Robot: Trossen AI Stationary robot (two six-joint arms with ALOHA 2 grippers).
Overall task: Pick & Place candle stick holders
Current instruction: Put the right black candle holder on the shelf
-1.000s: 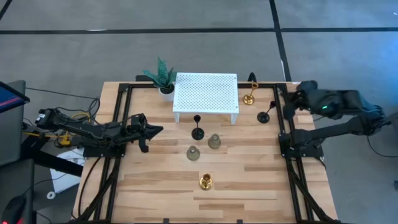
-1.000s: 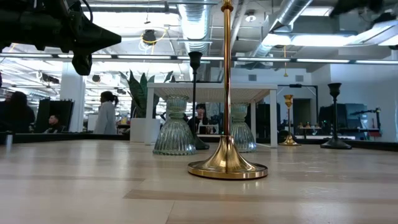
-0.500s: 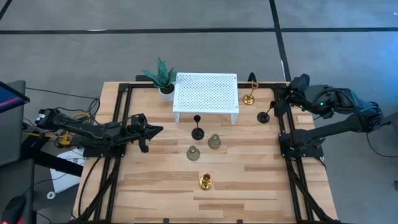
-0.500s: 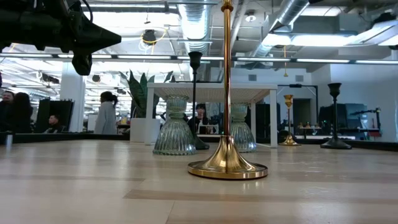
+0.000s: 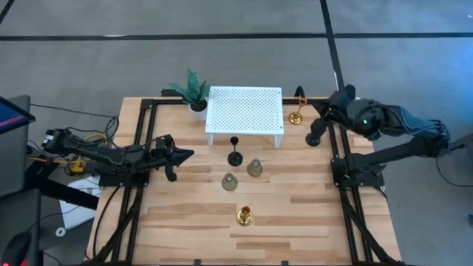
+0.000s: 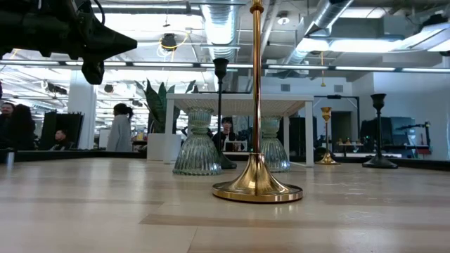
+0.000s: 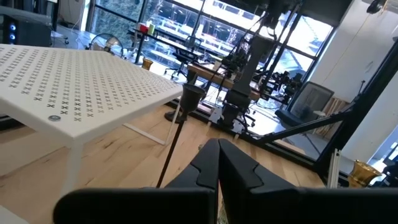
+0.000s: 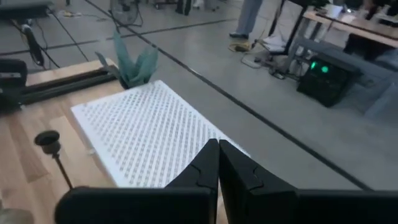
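Candle stick holders are seen upright on the table: slim black, shiny gold, squat grey-green glass. Right gripper, fingers shut and empty, is high above the table; left gripper shut, well apart.

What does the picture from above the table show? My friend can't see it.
Six candle stick holders stand on a wooden table by a white perforated platform and a potted plant. The right gripper, shut, is high above the table on the right; the left gripper, shut, waits on the left.
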